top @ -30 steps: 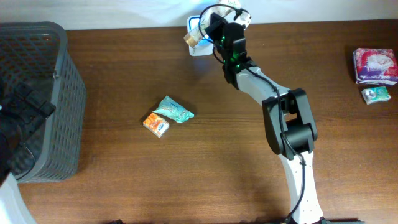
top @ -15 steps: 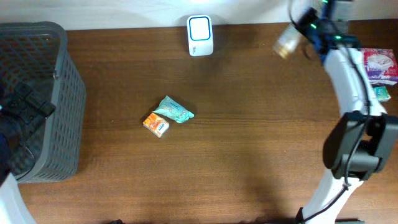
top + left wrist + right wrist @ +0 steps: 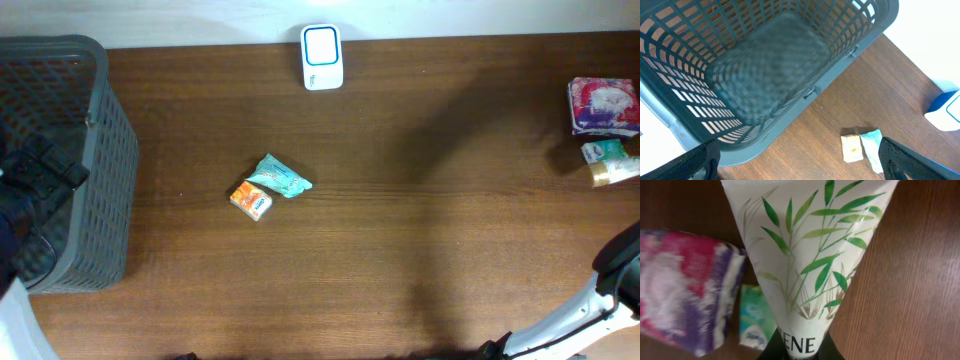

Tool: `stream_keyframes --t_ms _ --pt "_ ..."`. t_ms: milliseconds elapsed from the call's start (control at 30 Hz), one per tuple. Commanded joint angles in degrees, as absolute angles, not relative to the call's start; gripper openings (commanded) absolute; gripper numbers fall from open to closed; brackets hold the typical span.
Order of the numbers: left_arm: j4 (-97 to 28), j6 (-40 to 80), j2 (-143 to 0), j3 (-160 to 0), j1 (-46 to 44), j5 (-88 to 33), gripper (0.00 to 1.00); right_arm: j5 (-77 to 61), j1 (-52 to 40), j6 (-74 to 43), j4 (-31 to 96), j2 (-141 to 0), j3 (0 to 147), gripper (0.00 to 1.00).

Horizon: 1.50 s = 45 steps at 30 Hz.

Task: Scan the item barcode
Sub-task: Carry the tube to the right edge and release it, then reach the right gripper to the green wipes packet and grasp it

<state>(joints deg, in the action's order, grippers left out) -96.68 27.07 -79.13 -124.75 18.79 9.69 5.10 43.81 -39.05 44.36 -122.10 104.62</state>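
Brown table (image 3: 420, 240) | 1 scanner (image 3: 322, 57) | 1 tube (image 3: 810, 245) | 2 middle packets (image 3: 281, 178) (touching)

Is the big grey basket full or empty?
Empty. The left wrist view looks straight down into the basket and shows only its bare mesh floor and walls, nothing inside.
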Motion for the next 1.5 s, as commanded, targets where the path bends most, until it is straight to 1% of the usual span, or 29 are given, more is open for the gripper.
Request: stream_keyframes --t_ms 0,67,100,133,167,200,233,267,300,333,400,433,467,600,633,667,733,800,867,933,967,1000,1067,1100,1200,1300,1367,1467 --pt "-96.71 27.55 -79.05 -124.79 19.09 9.91 0.99 4.99 44.31 -40.14 42.39 -125.95 105.21 0.04" --pt "-96.71 27.55 -79.05 -124.79 19.09 9.89 0.99 4.67 44.31 -40.14 40.86 -127.57 105.21 0.04" --pt "-96.71 27.55 -79.05 -124.79 19.09 9.91 0.99 4.54 44.31 -40.14 40.45 -127.76 105.21 0.09" --pt "-96.71 27.55 -79.05 -124.79 19.09 9.89 0.99 4.58 44.31 -40.12 39.99 -127.81 105.21 0.29" --pt "-96.71 27.55 -79.05 -124.79 19.09 9.91 0.99 4.51 44.31 -39.86 39.57 -127.61 105.25 0.39" --pt "-96.71 27.55 -79.05 -124.79 19.09 9.91 0.99 4.47 44.31 -39.77 39.64 -127.42 105.25 0.55" --pt "-96.71 27.55 -79.05 -124.79 19.09 9.89 0.99 2.92 44.31 -38.57 39.64 -127.13 105.25 0.68" --pt "-96.71 27.55 -79.05 -124.79 19.09 9.91 0.99 0.27 44.31 -37.23 39.62 -126.72 105.3 0.79" --pt "-96.71 27.55 -79.05 -124.79 19.09 9.89 0.99 -5.74 44.31 -34.96 39.64 -125.75 105.49 0.87" --pt "-96.71 27.55 -79.05 -124.79 19.09 9.91 0.99 -13.21 44.31 -33.89 39.79 -124.09 105.51 0.92" --pt "-96.71 27.55 -79.05 -124.79 19.09 9.91 0.99 -25.69 44.03 -33.89 39.86 -120.62 105.56 0.94" --pt "-96.71 27.55 -79.05 -124.79 19.09 9.89 0.99 -28.67 43.62 -33.89 40.16 -118.69 105.56 0.95" --pt "-96.71 27.55 -79.05 -124.79 19.09 9.91 0.99 -29.32 42.87 -33.87 41.32 -116.16 105.56 0.97" --pt "-96.71 27.55 -79.05 -124.79 19.09 9.89 0.99 -29.41 38.59 -33.54 48.64 -107.74 105.56 0.99" --pt "-96.71 27.55 -79.05 -124.79 19.09 9.89 0.99 -30.11 36.42 -31.86 51.29 -106.26 105.56 0.99" --pt "-96.71 27.55 -79.05 -124.79 19.09 9.89 0.99 -32.99 32.6 -27.57 54.87 -105.69 105.56 0.99" --pt "-96.71 27.55 -79.05 -124.79 19.09 9.91 0.99 -34.04 28.75 -23.07 58.65 -105.91 105.56 0.99" --pt "-96.71 27.55 -79.05 -124.79 19.09 9.89 0.99 -34.02 22.76 -16.08 63.24 -106.3 105.54 0.99" --pt "-96.71 27.55 -79.05 -124.79 19.09 9.91 0.99 -33.85 16.25 -7.38 64.88 -106.56 105.03 0.99" --pt "-96.71 27.55 -79.05 -124.79 19.09 9.89 0.99 -33.85 8.4 1.02 64.97 -106.56 103.66 0.99" --pt "-96.71 27.55 -79.05 -124.79 19.09 9.89 0.99 -33.82 4.67 3.03 64.71 -106.56 102.83 0.99" --pt "-96.71 27.55 -79.05 -124.79 19.09 9.89 0.99 -31.55 -3.05 3.2 62.28 -107.07 101.12 0.99" --pt "-96.71 27.55 -79.05 -124.79 19.09 9.89 0.99 -28.67 -6.83 3.18 60.82 -108.03 101.08 0.99" --pt "-96.71 27.55 -79.05 -124.79 19.09 9.91 0.99 -26.65 -10.37 3.18 58.76 -109.23 101.06 0.99" --pt "-96.71 27.55 -79.05 -124.79 19.09 9.89 0.99 -26.26 -18.59 3.2 54.87 -113.38 101.03 0.99" --pt "-96.71 27.55 -79.05 -124.79 19.09 9.89 0.99 -26.28 -24.82 3.18 50.92 -118.13 101.03 0.99" --pt "-96.71 27.55 -79.05 -124.79 19.09 9.89 0.99 -26.3 -27.83 3.18 48.6 -121.3 101.03 0.88" --pt "-96.71 27.55 -79.05 -124.79 19.09 9.91 0.99 -26.24 -32.14 5.98 47.24 -125.91 101.03 0.84"
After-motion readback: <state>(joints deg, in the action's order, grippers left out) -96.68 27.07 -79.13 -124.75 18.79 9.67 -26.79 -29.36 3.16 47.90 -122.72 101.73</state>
